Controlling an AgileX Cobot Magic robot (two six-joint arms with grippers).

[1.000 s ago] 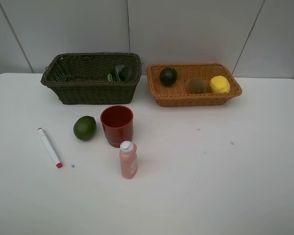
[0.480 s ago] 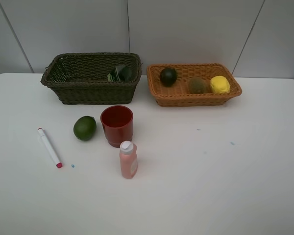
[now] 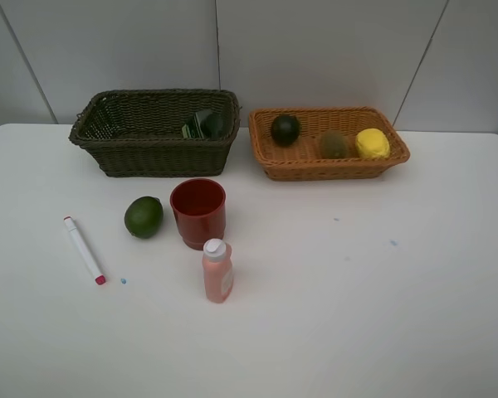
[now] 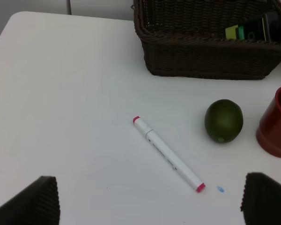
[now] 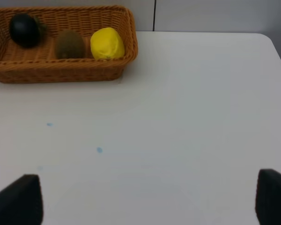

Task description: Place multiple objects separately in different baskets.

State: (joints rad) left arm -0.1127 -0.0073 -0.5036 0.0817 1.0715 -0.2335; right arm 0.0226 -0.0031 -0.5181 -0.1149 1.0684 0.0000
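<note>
On the white table a green lime, a red cup, a pink white-capped bottle and a white red-tipped marker stand loose in front of the dark olive basket. A black bottle lies inside that basket. The orange basket holds a dark round fruit, a kiwi and a lemon. My left gripper hangs open above the marker, with the lime beside it. My right gripper is open over bare table, away from the orange basket. Neither arm shows in the exterior view.
Grey wall panels rise right behind both baskets. A few small blue specks mark the tabletop. The table's right half is bare white surface in front of the orange basket, and its left rear corner is rounded.
</note>
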